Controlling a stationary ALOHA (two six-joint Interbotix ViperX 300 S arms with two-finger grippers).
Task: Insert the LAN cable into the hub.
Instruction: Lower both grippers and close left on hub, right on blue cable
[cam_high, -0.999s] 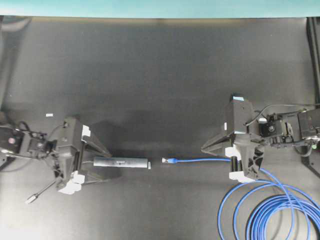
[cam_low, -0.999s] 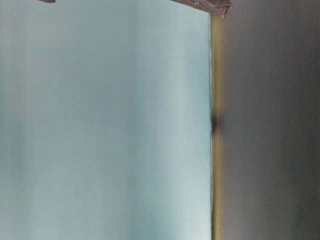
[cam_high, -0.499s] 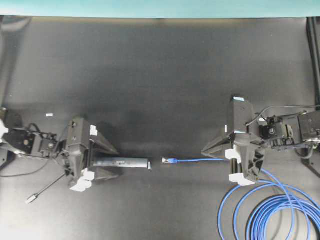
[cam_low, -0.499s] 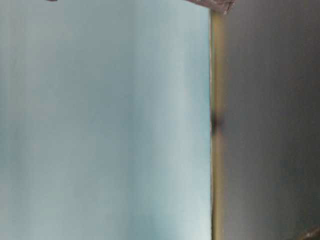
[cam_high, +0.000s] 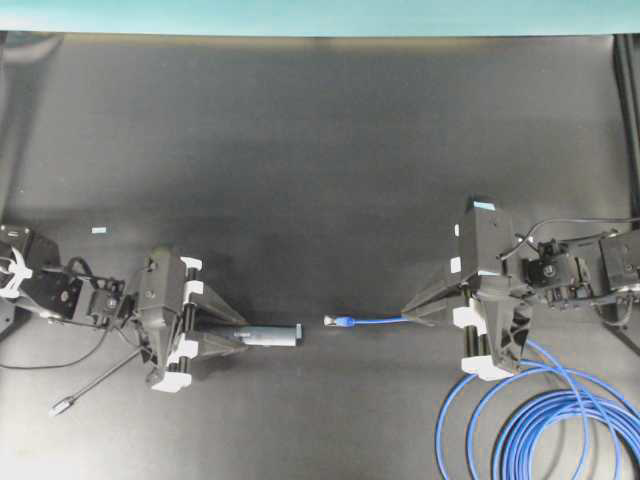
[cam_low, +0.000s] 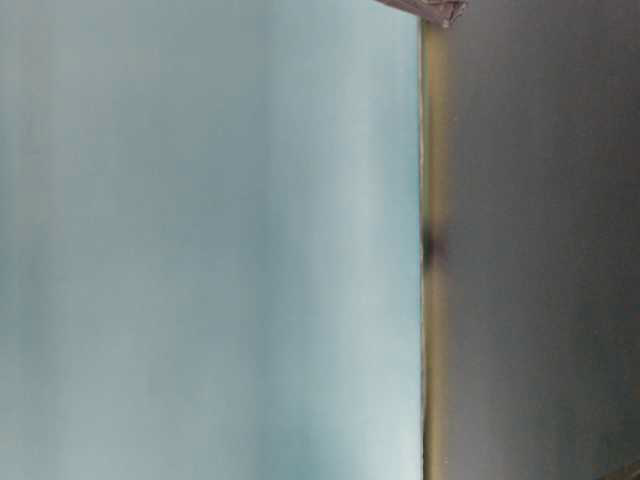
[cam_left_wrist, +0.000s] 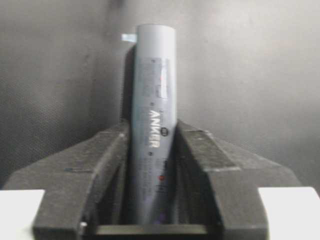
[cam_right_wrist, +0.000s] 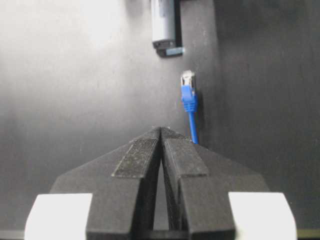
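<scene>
Straddling the hub (cam_high: 268, 337) with my left gripper (cam_high: 222, 335), jaws flanking its sides, grip not certain. Hub lies left-right on the desk (cam_high: 320, 150), port end facing the LAN cable (cam_high: 345, 321) plug just right. Right gripper (cam_high: 412, 308) jaws shut on nothing, cable passing beside them.

You have a dark, matte black table (cam_high: 320, 150) filling nearly the whole overhead view, its surface faintly textured in the wrist views. Along its far edge runs a teal strip of wall (cam_high: 320, 15). A small pale tag (cam_high: 98, 230) lies on the table near the left side. At table level you see only a blurred pale-blue surface (cam_low: 200, 250) beside a dark one.
</scene>
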